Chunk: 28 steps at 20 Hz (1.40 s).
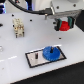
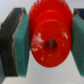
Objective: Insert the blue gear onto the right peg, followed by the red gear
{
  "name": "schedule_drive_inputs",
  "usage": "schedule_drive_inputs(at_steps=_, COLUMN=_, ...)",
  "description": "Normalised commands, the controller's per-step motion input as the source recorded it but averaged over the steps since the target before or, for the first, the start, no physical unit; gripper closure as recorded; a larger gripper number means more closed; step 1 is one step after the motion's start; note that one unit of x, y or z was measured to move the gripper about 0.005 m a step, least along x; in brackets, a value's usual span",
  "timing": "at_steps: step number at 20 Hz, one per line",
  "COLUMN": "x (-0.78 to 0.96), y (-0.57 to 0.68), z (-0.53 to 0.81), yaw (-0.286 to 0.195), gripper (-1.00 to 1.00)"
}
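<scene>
Two teal pads (image 2: 20, 47) of the pincer (image 2: 49, 44) pinch the red gear (image 2: 49, 42) across its toothed rim, one on each flank, leaving the dark centre hole exposed. In the exterior view the red gear (image 1: 63, 25) hangs in the pincer (image 1: 63, 25) at the upper right of the frame, well above the bench (image 1: 15, 60). It looks like a small, rigid plastic wheel, light and not fragile; the teeth should give the pads purchase, though a tilt in the grip could bind it on the pin. The blue gear (image 1: 51, 53) already lies on the grey plate (image 1: 35, 61) at lower centre, apparently seated on the right peg, whose dark tip shows through its hub. Open air separates the pincer from the plate. A pale fixture (image 1: 19, 27) stands at the upper left, well apart.
</scene>
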Motion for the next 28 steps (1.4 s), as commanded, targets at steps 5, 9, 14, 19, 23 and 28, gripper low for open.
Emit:
schedule_drive_inputs(at_steps=5, x=0.69, y=-0.32, z=0.29, yaw=0.0, gripper=1.0)
schedule_drive_inputs(at_steps=9, x=0.77, y=-0.27, z=0.18, yaw=0.0, gripper=1.0)
schedule_drive_inputs(at_steps=14, x=0.78, y=-0.24, z=0.11, yaw=0.0, gripper=1.0)
schedule_drive_inputs(at_steps=19, x=0.61, y=-0.17, z=0.01, yaw=0.0, gripper=1.0)
schedule_drive_inputs(at_steps=23, x=0.39, y=-0.18, z=-0.08, yaw=0.0, gripper=1.0)
schedule_drive_inputs(at_steps=28, x=0.15, y=-0.09, z=-0.09, yaw=0.0, gripper=1.0)
